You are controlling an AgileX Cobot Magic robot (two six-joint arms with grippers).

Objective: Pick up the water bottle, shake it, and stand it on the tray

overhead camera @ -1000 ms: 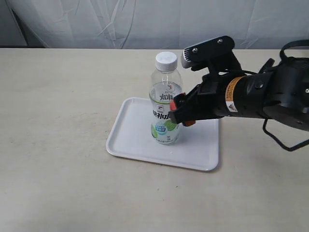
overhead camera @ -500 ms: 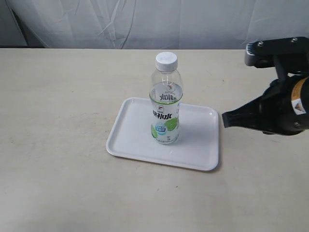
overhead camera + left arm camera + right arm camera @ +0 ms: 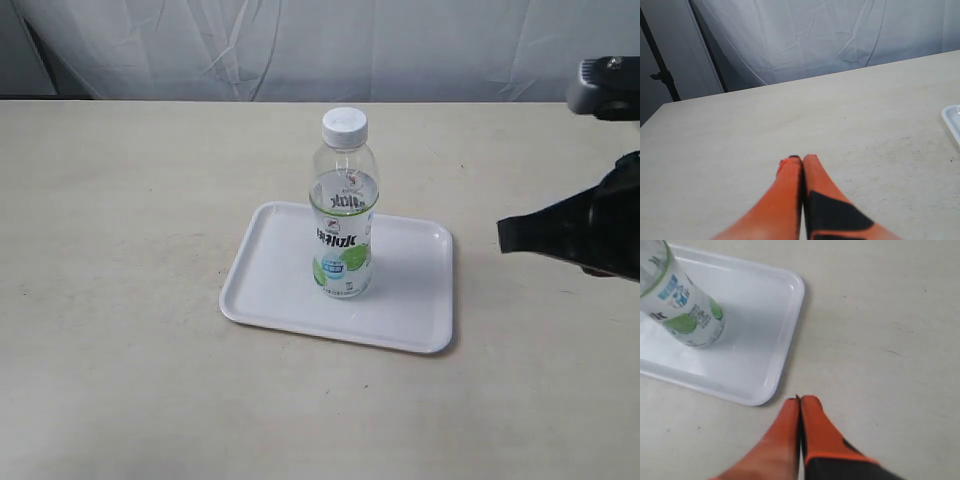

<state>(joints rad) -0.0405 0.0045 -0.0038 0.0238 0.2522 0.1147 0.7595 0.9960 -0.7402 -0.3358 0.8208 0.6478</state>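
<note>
The water bottle [image 3: 344,210] stands upright on the white tray [image 3: 410,300], clear with a white cap and a green-and-blue label; its lower part also shows in the right wrist view [image 3: 685,310] on the tray [image 3: 760,360]. My right gripper [image 3: 800,401] is shut and empty, its orange fingers pressed together over bare table just off the tray's corner. In the exterior view only the dark body of the right arm [image 3: 580,235] shows at the right edge, well apart from the bottle. My left gripper [image 3: 802,160] is shut and empty above bare table.
The beige table [image 3: 120,300] spreads wide on all sides of the tray. A white cloth backdrop [image 3: 300,45] hangs behind the far edge. A sliver of the tray's rim [image 3: 952,120] shows at the edge of the left wrist view.
My right gripper has let go of the bottle, shut, and drawn back to the right, away from the tray. The bottle has stayed upright in place.
</note>
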